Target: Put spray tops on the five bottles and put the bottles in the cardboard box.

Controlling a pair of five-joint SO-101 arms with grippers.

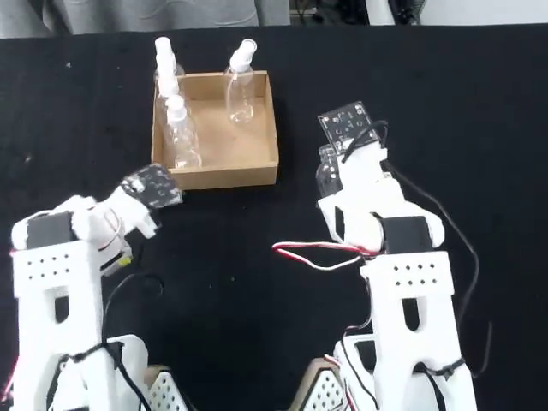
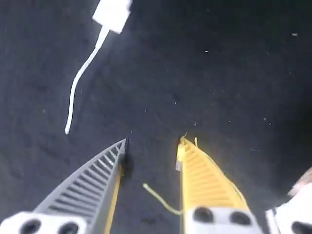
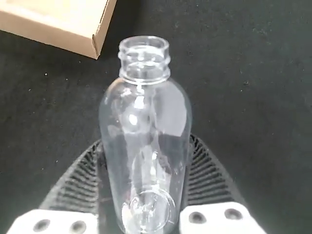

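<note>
My right gripper (image 3: 146, 146) is shut on a clear bottle (image 3: 145, 122) with a bare open neck and holds it upright just right of the cardboard box (image 1: 229, 169). From above, this bottle (image 1: 326, 171) stands half hidden under the right wrist. My left gripper (image 2: 152, 144) hangs open over the black table, nothing between its grey and yellow fingers. A white spray top (image 2: 112, 13) with its long thin tube lies on the table a little ahead of it. In the high view the left gripper (image 1: 157, 185) sits by the box's front left corner.
Bottles with spray tops stand in the box: one at the right (image 1: 241, 81) and three in a row along the left (image 1: 181, 128) side, up to the back left corner (image 1: 164, 58). A corner of the box (image 3: 63, 24) lies close to the held bottle. Loose cables (image 1: 318, 254) trail by the right arm.
</note>
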